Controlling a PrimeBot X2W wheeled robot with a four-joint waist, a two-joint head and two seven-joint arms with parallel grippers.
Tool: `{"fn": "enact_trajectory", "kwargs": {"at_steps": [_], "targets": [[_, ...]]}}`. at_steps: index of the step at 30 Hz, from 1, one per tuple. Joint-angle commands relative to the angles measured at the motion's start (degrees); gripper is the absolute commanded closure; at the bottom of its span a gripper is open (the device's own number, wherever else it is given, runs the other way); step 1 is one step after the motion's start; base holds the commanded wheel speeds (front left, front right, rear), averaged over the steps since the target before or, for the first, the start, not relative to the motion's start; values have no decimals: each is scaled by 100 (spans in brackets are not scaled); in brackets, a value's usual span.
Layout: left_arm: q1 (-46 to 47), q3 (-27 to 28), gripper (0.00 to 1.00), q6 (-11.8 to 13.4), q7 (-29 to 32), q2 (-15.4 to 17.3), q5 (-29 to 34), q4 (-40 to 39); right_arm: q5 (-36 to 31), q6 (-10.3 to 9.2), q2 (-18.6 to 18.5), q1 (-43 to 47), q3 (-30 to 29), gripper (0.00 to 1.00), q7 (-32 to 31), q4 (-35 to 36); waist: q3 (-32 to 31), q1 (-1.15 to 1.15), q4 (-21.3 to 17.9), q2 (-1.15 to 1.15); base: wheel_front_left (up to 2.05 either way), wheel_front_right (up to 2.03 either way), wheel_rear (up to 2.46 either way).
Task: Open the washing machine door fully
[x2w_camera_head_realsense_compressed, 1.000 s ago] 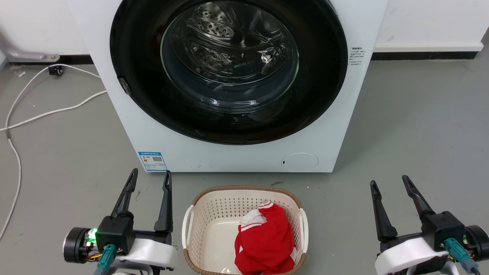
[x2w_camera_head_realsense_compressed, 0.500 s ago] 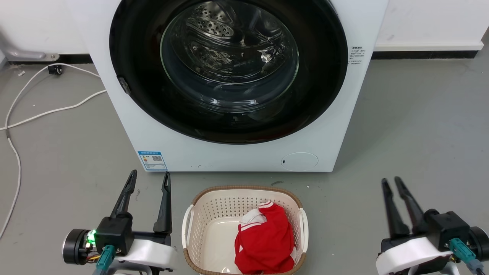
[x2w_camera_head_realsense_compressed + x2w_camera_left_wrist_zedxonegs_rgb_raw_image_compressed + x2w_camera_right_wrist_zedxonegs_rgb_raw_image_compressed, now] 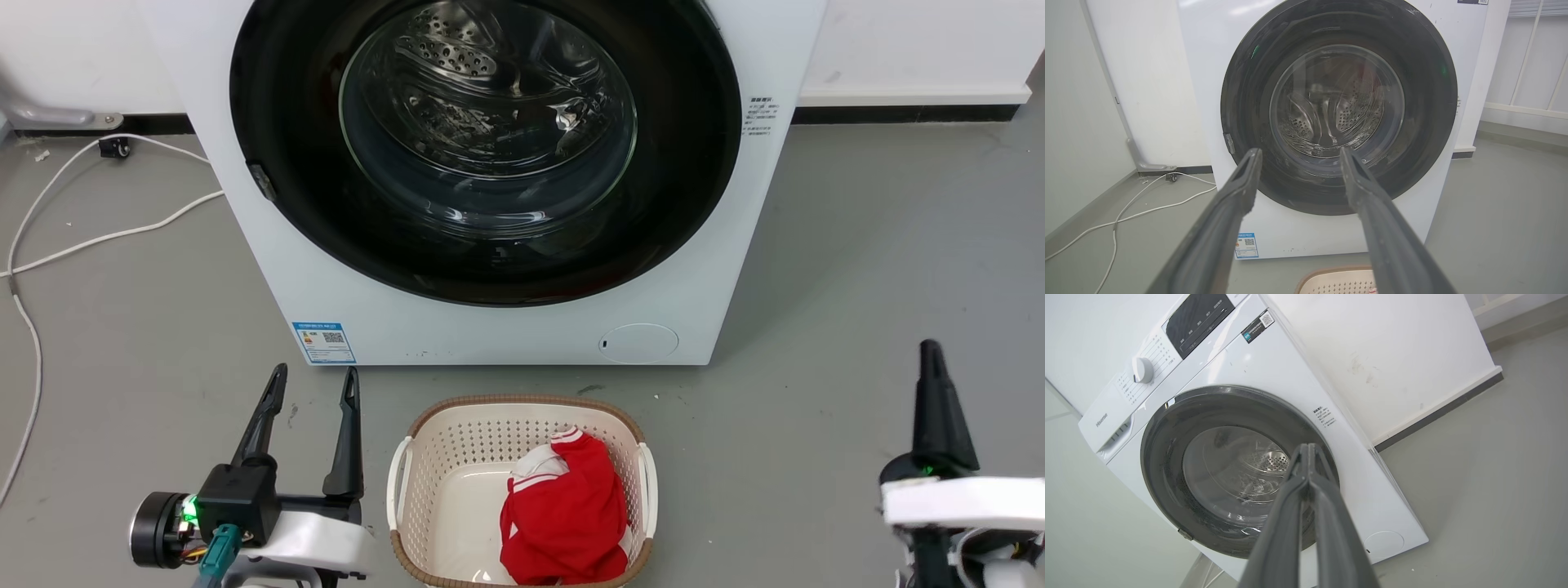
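Your head camera looks down on the washing machine door (image 3: 486, 147); both wrist cameras face it from low, the right rolled.

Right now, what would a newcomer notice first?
The big glossy black washing machine door, shut on the white machine, dominates the head view. Below it on the grey floor sits a cream basket holding a red garment. The left hand is open at lower left; the right hand, fingers together, at lower right.
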State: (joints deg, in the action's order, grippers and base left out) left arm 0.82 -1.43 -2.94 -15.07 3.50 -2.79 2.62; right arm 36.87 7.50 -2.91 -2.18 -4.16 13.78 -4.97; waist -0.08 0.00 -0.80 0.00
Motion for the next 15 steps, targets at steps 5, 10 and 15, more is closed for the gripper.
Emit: {"fn": "enact_trajectory", "kwargs": {"at_steps": [5, 10, 15], "targets": [[-24, 52, 0, -16, -16, -10, -7, -8, 2373, -2, 3, -469, -272, 100, -26, -160, 31, 0, -23, 0, 0, 0, 0], [50, 95, 0, -17, -16, -18, -2, -60, 3790, -1, -9, -1041, -699, 100, -508, -259, 146, 0, -65, 0, 0, 0, 0], [165, 121, 0, -41, -15, -26, 8, -110, 4463, -1, -235, -1863, -1110, 100, -1071, -715, 313, 0, -73, 0, 0, 0, 0]]}}
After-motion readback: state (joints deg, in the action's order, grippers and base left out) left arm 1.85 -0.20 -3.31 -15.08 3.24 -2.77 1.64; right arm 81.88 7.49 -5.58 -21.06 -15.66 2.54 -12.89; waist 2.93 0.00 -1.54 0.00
